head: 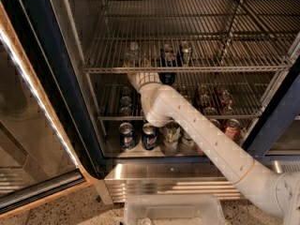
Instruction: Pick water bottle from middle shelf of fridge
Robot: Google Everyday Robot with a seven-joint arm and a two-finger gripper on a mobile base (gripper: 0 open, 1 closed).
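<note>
Bottle: small clear ribbed plastic water bottle (132, 52), upright, between my gripper's fingers
Grip: released or clenched, cannot tell

A speckled floor (56, 213) shows at the lower left. A bright light strip (33, 78) runs slantwise beside a wooden edge (9, 36), with a dim glass pane (23, 153) below it. A clear bin (171, 209) lies at the bottom. The gripper (140, 65) is at the front rail of the shelf (225, 69).
</note>
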